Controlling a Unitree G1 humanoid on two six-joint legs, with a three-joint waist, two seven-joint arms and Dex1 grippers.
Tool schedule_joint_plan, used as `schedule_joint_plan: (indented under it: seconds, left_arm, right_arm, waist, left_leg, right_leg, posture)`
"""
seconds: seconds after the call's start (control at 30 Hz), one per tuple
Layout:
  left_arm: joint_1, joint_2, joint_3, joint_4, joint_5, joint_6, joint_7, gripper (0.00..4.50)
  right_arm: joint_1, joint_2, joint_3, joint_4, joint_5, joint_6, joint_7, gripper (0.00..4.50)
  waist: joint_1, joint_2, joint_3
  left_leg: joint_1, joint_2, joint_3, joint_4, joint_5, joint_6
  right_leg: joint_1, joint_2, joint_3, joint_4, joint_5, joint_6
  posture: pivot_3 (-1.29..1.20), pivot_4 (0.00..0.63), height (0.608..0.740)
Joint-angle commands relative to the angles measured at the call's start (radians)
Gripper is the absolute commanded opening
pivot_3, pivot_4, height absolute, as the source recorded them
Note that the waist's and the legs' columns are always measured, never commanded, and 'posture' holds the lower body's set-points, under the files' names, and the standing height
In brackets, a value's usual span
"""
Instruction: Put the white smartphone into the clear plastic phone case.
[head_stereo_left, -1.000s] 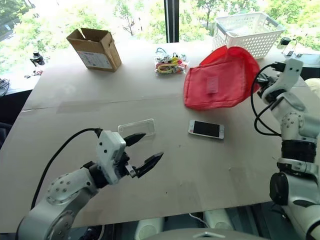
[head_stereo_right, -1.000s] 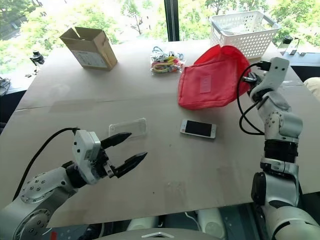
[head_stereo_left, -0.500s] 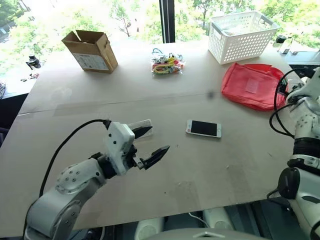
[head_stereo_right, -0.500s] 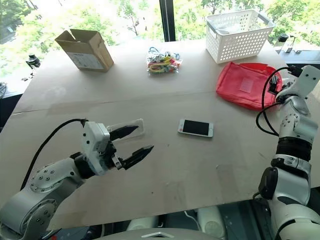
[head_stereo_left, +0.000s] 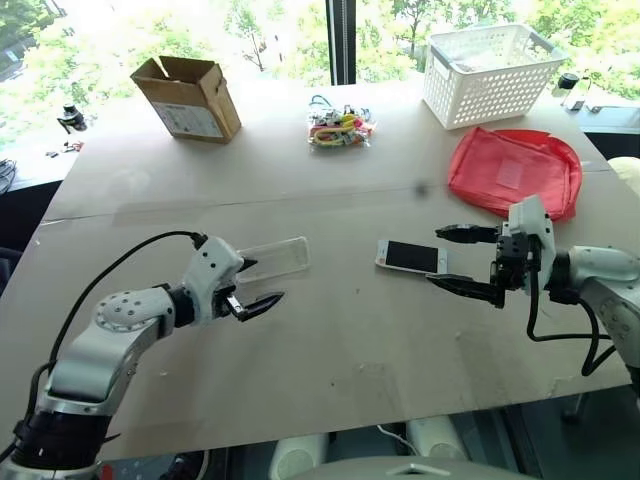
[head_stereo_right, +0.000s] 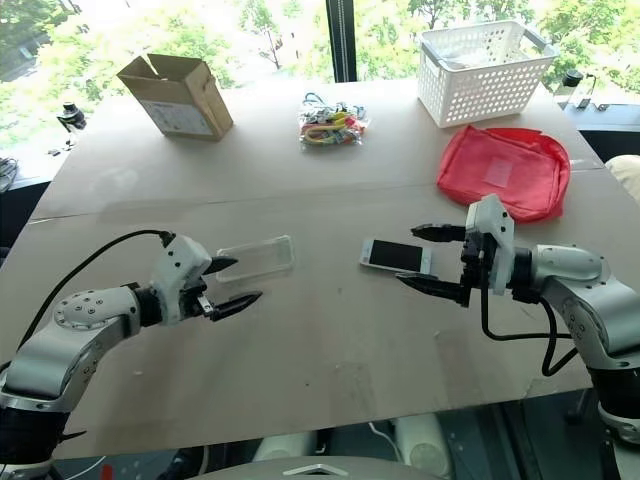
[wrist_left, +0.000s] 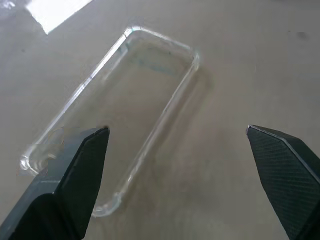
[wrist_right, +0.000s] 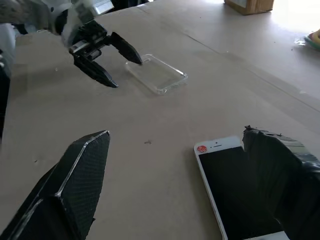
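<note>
Left gripper (head_stereo_left: 258, 285): we log it nearest the tabletop's front edge, toward the left side, low over the surface; its two black fingers stand spread wide and hold nothing; one fingertip lies over the near end of the clear case, the other is out over bare board.
Right gripper (head_stereo_left: 462, 260): we find it toward the tabletop's right edge, pointing leftward, fingers spread wide and empty; it sits at the right end of the phone, one finger beyond that end and one nearer the front edge.
Tabletop (head_stereo_left: 350, 340): we record a pale board surface with a seam running across it from left to right.
Clear plastic phone case (head_stereo_left: 273, 259): we place it left of the tabletop's middle, lying flat with the hollow side up, empty, just ahead of the left gripper.
White smartphone (head_stereo_left: 412, 258): we place it right of the tabletop's middle, flat, dark screen up, well apart from the case and not gripped.
Red fabric pouch (head_stereo_left: 515, 172): we list it flat near the right edge, beyond the right gripper.
Bundle of coloured items in a clear bag (head_stereo_left: 339, 129): we note it toward the far edge, near the middle.
Cardboard box (head_stereo_left: 188, 98): we note it open-topped, near the far left corner.
White plastic basket (head_stereo_left: 496, 67): we note it latticed, at the far right corner.
</note>
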Motion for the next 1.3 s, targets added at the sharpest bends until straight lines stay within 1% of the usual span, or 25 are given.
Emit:
schedule_joint_plan:
  seconds: [0.03,0.2,0.3,0.33,0.47,0.53,0.57,0.6,0.73,0.83,0.9,1.0,1.1,1.23,1.3]
  left_arm:
    - [-0.077,-0.001,-0.079,0.128,0.095,-0.074,-0.054,4.5]
    - [-0.18,-0.067,-0.135,0.217,0.166,-0.143,-0.054,4.5]
    - [-0.2,-0.089,-0.157,0.239,0.188,-0.157,-0.071,3.72]
    - [-0.201,-0.093,-0.159,0.242,0.186,-0.155,-0.078,3.41]
    - [-0.196,-0.11,-0.143,0.209,0.114,-0.052,-0.128,1.53]
    - [-0.196,-0.113,-0.137,0.202,0.103,-0.024,-0.133,0.9]
    - [-0.196,-0.109,-0.144,0.201,0.109,-0.018,-0.138,0.38]
    - [-0.194,-0.107,-0.149,0.198,0.111,-0.011,-0.144,0.05]
    - [-0.176,-0.119,-0.152,0.152,0.091,0.002,-0.164,0.05]
    - [-0.181,-0.15,-0.175,0.057,0.057,0.036,-0.17,0.05]
    - [-0.206,-0.189,-0.212,-0.014,0.031,0.083,-0.169,0.05]
    - [-0.23,-0.25,-0.279,-0.087,-0.009,0.161,-0.176,0.05]
    - [-0.245,-0.308,-0.376,-0.147,-0.035,0.22,-0.193,0.05]
    - [-0.273,-0.295,-0.423,-0.158,-0.054,0.273,-0.234,0.05]
    - [-0.304,-0.283,-0.445,-0.129,-0.009,0.232,-0.241,0.05]
  right_arm:
    - [-0.01,-0.023,-0.003,-0.073,0.012,0.0,0.025,4.43]
    - [-0.002,-0.028,-0.002,-0.097,0.007,0.008,0.02,4.43]
    - [0.007,-0.026,-0.003,-0.088,-0.007,-0.007,0.02,4.5]
    - [0.012,-0.026,-0.003,-0.086,-0.011,-0.012,0.023,4.5]
    - [0.022,-0.032,-0.004,-0.064,-0.026,-0.031,0.045,4.5]
    - [0.021,-0.03,0.0,-0.061,-0.035,-0.038,0.048,4.5]
    - [0.021,-0.03,0.003,-0.061,-0.04,-0.04,0.05,4.5]
    - [0.02,-0.03,0.005,-0.061,-0.043,-0.042,0.051,4.5]
    - [0.021,-0.028,0.002,-0.064,-0.05,-0.04,0.054,4.5]
    - [0.033,-0.041,-0.01,-0.058,-0.056,-0.042,0.06,4.5]
    - [0.039,-0.051,-0.022,-0.051,-0.052,-0.036,0.065,4.5]
    - [0.05,-0.075,-0.033,-0.025,-0.057,-0.041,0.085,4.5]
    - [0.083,-0.125,-0.047,0.014,-0.093,-0.087,0.127,4.5]
    - [0.132,-0.152,-0.063,0.016,-0.117,-0.17,0.177,4.5]
    - [0.164,-0.161,-0.069,0.028,-0.152,-0.236,0.196,4.5]
  waist:
    - [0.002,0.0,0.0]
    - [0.012,0.0,0.0]
    - [0.026,0.0,-0.001]
    - [0.03,0.001,-0.001]
    - [0.033,0.001,-0.001]
    - [0.024,0.001,-0.001]
    - [0.02,0.001,-0.001]
    - [0.02,0.001,-0.001]
    - [0.02,0.001,-0.001]
    - [0.023,0.001,-0.001]
    - [0.029,0.001,-0.001]
    - [0.027,0.0,0.0]
    - [0.025,0.0,0.0]
    - [0.015,0.0,0.0]
    - [0.016,0.0,0.0]
  left_leg:
    - [0.001,0.0,0.0,0.0,0.0,0.0]
    - [0.001,0.0,-0.002,0.0,0.0,0.0]
    - [0.001,-0.001,-0.002,0.002,0.0,0.0]
    - [0.0,-0.001,-0.002,0.002,0.0,0.0]
    - [0.0,-0.001,-0.007,0.006,0.0,0.0]
    - [0.0,-0.001,-0.007,0.006,0.0,0.0]
    - [0.0,-0.001,-0.007,0.006,0.0,0.0]
    - [0.0,-0.001,-0.007,0.006,0.0,0.0]
    - [0.0,-0.001,-0.008,0.006,0.0,0.0]
    - [-0.001,-0.001,-0.009,0.006,0.0,0.0]
    - [-0.003,-0.001,-0.009,0.007,0.0,0.0]
    - [-0.012,-0.001,-0.012,0.014,0.0,0.0]
    - [-0.012,-0.003,-0.012,0.015,0.0,0.0]
    - [-0.011,-0.003,-0.011,0.014,0.0,0.0]
    - [-0.01,-0.002,-0.012,0.014,0.0,0.0]
  right_leg:
    - [0.0,0.0,0.0,0.001,0.0,0.0]
    - [0.001,-0.001,-0.001,0.001,0.0,0.0]
    - [0.001,-0.001,-0.001,0.001,0.0,0.0]
    - [0.001,-0.002,-0.001,0.001,0.0,0.0]
    - [0.004,-0.002,-0.005,0.002,0.0,0.0]
    - [0.004,-0.002,-0.005,0.002,0.0,0.0]
    - [0.004,-0.002,-0.004,0.002,0.0,0.0]
    - [0.004,-0.002,-0.005,0.002,0.0,0.0]
    - [0.004,-0.002,-0.005,0.002,0.0,0.0]
    - [0.004,-0.003,-0.005,0.002,0.0,0.0]
    - [0.004,-0.003,-0.006,0.001,0.0,0.001]
    - [0.0,-0.003,-0.008,0.002,0.001,0.002]
    - [0.0,-0.003,-0.008,0.002,0.001,0.003]
    - [0.0,-0.001,-0.007,0.003,0.001,0.003]
    - [0.0,0.001,-0.008,0.004,0.001,0.002]
  posture:
    - [0.0,0.15,0.74]
    - [0.0,0.15,0.74]
    - [0.0,0.15,0.74]
    - [0.0,0.15,0.74]
    - [0.0,0.15,0.74]
    - [0.0,0.15,0.74]
    - [0.0,0.15,0.74]
    - [0.0,0.15,0.74]
    - [0.0,0.15,0.74]
    - [0.0,0.15,0.74]
    - [0.0,0.15,0.74]
    - [0.0,0.15,0.74]
    - [0.0,0.15,0.74]
    - [0.0,0.15,0.74]
    - [0.0,0.15,0.74]
